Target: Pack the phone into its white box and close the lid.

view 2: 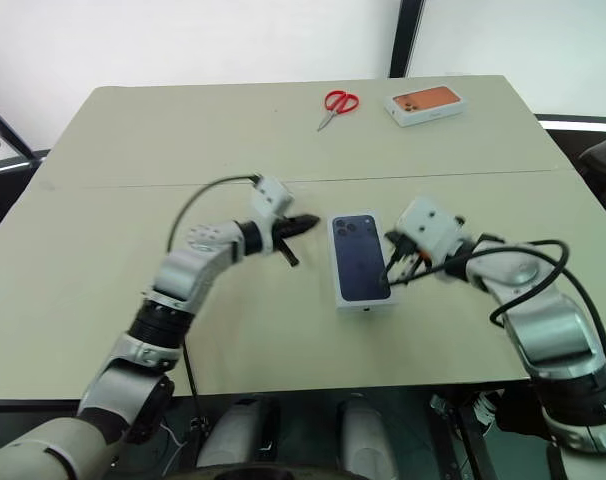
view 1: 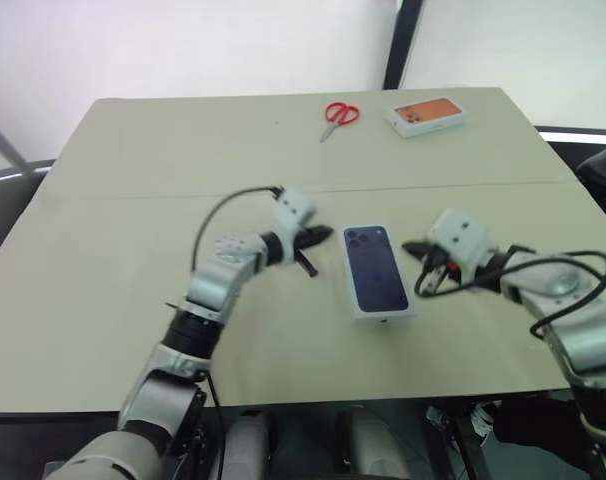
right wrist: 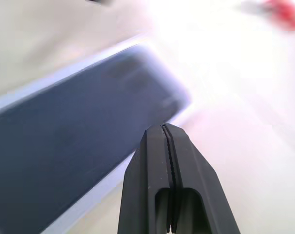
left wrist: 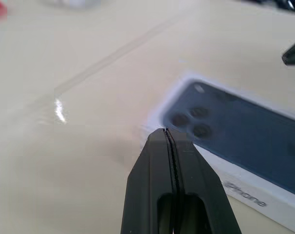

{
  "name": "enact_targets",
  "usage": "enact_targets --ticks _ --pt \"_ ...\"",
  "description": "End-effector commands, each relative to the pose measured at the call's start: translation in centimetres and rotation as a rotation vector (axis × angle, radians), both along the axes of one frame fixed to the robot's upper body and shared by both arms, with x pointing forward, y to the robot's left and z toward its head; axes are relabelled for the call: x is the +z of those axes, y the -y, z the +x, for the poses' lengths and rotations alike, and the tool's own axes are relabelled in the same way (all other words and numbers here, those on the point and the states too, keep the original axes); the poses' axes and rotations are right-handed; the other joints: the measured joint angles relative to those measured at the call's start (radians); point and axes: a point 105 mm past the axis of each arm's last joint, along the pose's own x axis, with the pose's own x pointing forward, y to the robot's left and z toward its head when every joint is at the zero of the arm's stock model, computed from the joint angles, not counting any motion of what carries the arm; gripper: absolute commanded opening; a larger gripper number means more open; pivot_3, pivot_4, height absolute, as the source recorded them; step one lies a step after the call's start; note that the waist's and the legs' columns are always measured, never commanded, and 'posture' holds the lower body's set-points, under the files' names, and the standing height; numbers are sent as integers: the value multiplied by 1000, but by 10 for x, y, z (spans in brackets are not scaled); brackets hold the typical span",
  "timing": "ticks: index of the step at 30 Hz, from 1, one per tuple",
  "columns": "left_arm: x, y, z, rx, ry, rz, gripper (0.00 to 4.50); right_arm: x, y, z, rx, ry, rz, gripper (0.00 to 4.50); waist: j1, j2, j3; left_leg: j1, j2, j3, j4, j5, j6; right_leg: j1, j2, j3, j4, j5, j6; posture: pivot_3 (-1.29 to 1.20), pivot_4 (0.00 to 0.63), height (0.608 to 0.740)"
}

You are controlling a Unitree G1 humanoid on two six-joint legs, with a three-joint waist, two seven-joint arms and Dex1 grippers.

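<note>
Flanking the white cardboard box with its phone-printed lid (view 1: 376, 270) on the beige desk (view 1: 133, 260), left gripper (view 1: 316, 240) and right gripper (view 1: 415, 248) hover, fingers pressed together, seemingly finished.

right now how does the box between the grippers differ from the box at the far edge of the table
The near box carries a dark blue phone picture on its top; the far box has an orange top. The near box lies lengthwise away from the robot, between the two shut grippers; the far box sits crosswise beside the red scissors, away from both. Both are closed, white-sided and flat on the table.
</note>
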Motion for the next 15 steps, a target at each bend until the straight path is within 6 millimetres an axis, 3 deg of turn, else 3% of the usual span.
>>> enact_targets --ticks 1,4,8,15 --pt "15 -65 -8 132 69 -17 0 19 9 14 -39 65 136 23 -2 0 0 0 0 0 0 0 0 0 0 0 0 0 0 0 150 740" --pt "8 -121 -19 244 39 1 0 17 6 22 -20 57 181 23 -1 1 0 0 0 1 -1 0 1 0 -1 1 0 0 0 0 150 740" --pt "-1 -166 -37 348 15 38 0 10 6 29 10 11 232 23 12 1 0 0 -1 0 0 -3 6 1 -2 0 -1 0 0 0 150 740" --pt "-5 -189 -49 439 -6 43 0 -4 16 32 20 -35 251 23 21 1 0 0 -1 0 1 -4 6 1 -3 0 -2 0 0 0 150 740"
